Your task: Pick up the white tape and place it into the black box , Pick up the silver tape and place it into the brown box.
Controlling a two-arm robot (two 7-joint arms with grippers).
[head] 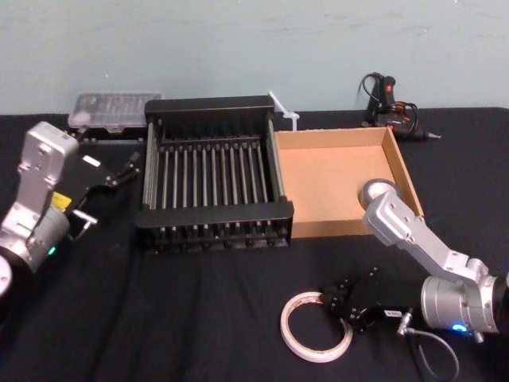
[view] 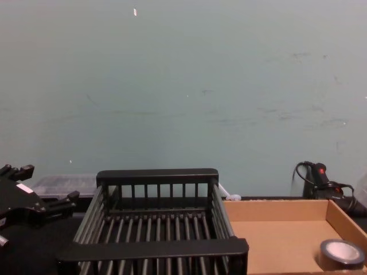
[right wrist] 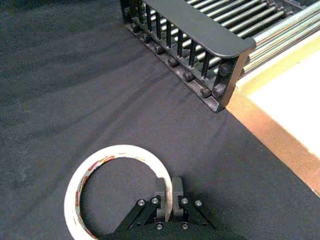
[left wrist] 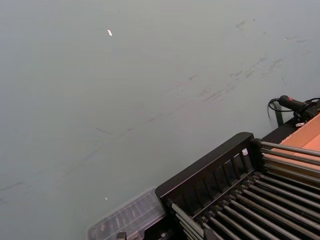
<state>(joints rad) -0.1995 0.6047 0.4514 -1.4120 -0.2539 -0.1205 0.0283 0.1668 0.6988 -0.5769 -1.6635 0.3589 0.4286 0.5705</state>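
The table cloth (right wrist: 60,75) was matt black fabric, finely woven and slightly creased. The crate (right wrist: 200,27) was black plastic with a dull sheen on its smooth rim, its bars shinier, like metal. The tray (head: 334,171) was plain tan cardboard, matt and paper-like. The white tape (right wrist: 120,148) looked smooth and faintly glossy; the grey roll (view: 342,252) had a dull silvery face. The right gripper (right wrist: 168,192) was matt black, its arm (head: 398,227) satin silver metal

Silver tape (view: 342,252) lying flat inside brown box (view: 275,209); black box (view: 155,250) just beside, left.
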